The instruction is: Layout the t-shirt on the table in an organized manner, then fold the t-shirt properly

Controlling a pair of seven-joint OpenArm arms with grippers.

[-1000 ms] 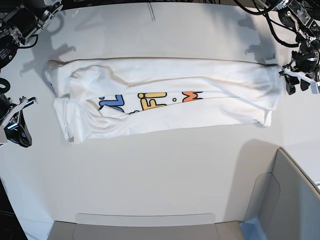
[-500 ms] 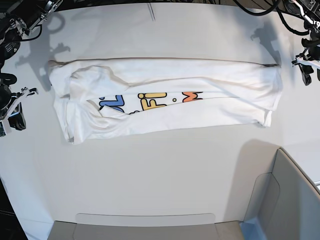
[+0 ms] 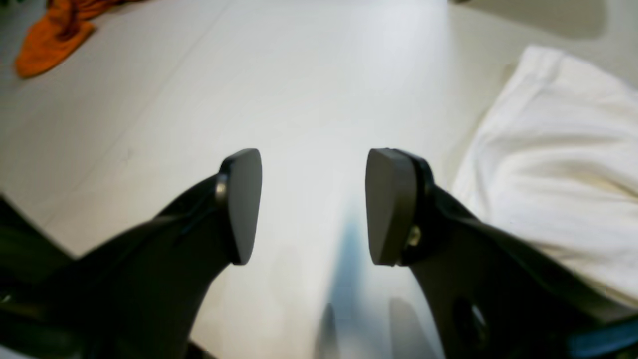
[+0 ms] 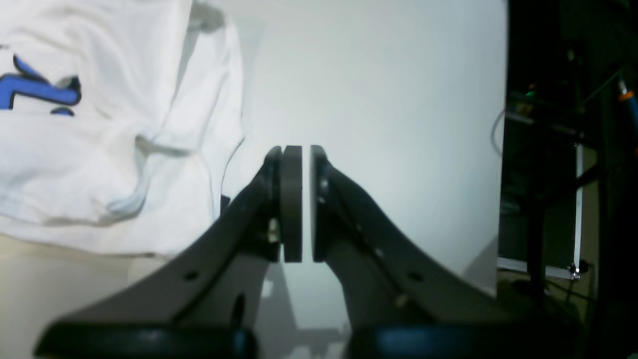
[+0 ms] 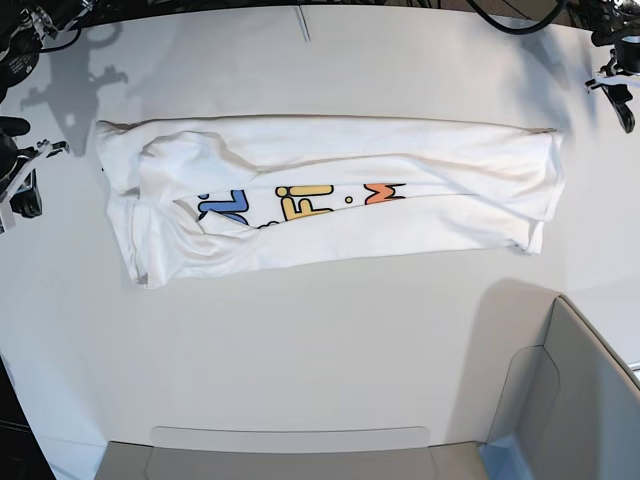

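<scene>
The t-shirt (image 5: 330,205) lies as a long band across the surface (image 5: 320,350), long axis running side to side toward both arms. The left gripper (image 3: 311,204), half open and empty, hangs just off one end; the right gripper (image 4: 305,202), clenched on nothing, sits off the other, about equally near.

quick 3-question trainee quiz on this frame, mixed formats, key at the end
1. True or false: the left gripper is holding the t-shirt.
2. The right gripper has its jaws: A) wide apart B) all but closed, with nothing between them C) closed on the fabric.
3. Fill in: in the left wrist view, the cloth at the far top left is ____ in colour.

Key
1. False. Its jaws stand apart over the bare table, and the shirt lies off to one side.
2. B
3. orange
</scene>
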